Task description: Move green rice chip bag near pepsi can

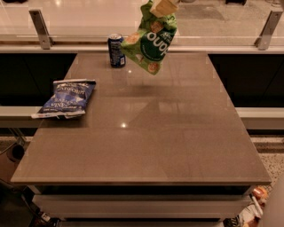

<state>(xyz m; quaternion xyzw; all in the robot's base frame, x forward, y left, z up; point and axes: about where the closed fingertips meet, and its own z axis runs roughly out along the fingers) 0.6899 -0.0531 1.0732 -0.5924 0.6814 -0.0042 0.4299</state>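
So the green chip bag [150, 43] is up in the air at the top middle of the frame, hanging clear of the bench [146, 146] and tilted. It's crinkly, shiny light-green plastic with a dark green circle, white lettering that reads upside down, and little round cracker pictures on it. The bottom corner points down at the bench, and there's a soft shadow on the surface underneath.

The claw [163, 6] is right at the top edge, a blocky tan shape pinched onto the bag's upper end, so the bag dangles from it. Most of the arm is cut off by the frame.

Just left of the bag is the can [116, 50]: small, upright, dark blue cylinder with a silver top, standing near the bench's far edge. Near the bag, but not touching it.

Further out, at middle left, a blue chip bag [65, 98] lies flat and puffy near the bench's left edge, well apart from the other two.

The bench top is smooth, glossy grey-brown with a bright glare spot.
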